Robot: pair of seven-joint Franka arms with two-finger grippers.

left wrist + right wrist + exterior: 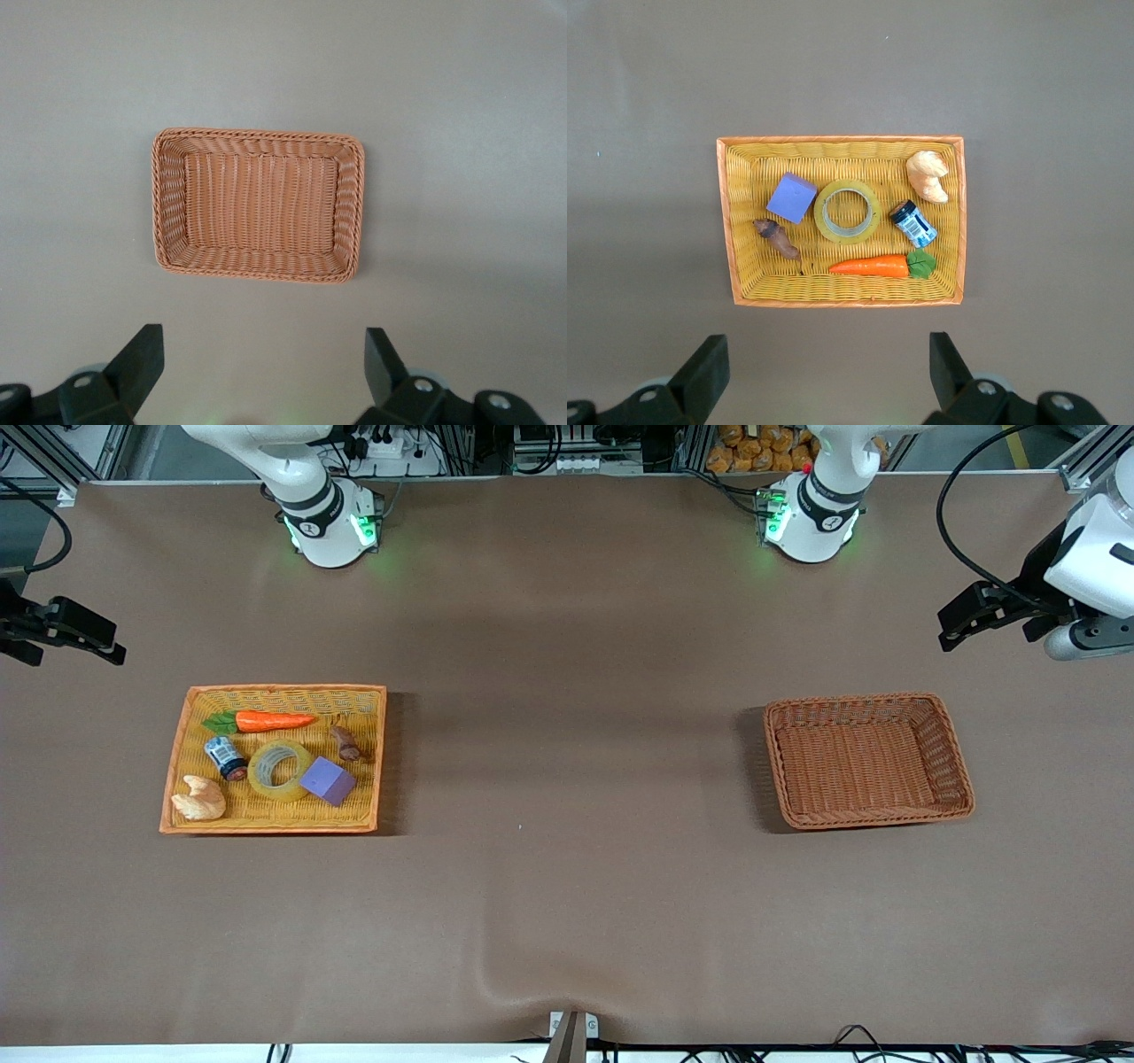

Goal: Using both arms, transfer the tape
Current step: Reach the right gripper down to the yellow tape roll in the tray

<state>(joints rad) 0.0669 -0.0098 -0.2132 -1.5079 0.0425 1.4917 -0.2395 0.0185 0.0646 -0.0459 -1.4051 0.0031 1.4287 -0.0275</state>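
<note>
Two pincers are hanging high over the worktop (567, 886), both wide open and holding nothing. The right pincer (824, 372) is waiting over the yellow tray (177, 779), the left pincer (261, 367) over the brown basket (952, 753), which is standing well apart toward the left arm's end.

The tape (279, 770) is lying flat in the tray, between the small can (225, 758) and the purple block (328, 781), and it seems to be touching the block. It is probably light and stiff, with a smooth, slippery outer face. Good places to hold are likely across the ring wall, one finger inside the grey core, or across the outside toward the carrot (270, 721). The tray and basket are woven and rough; the worktop cover is soft, with a fold at its near edge.
</note>
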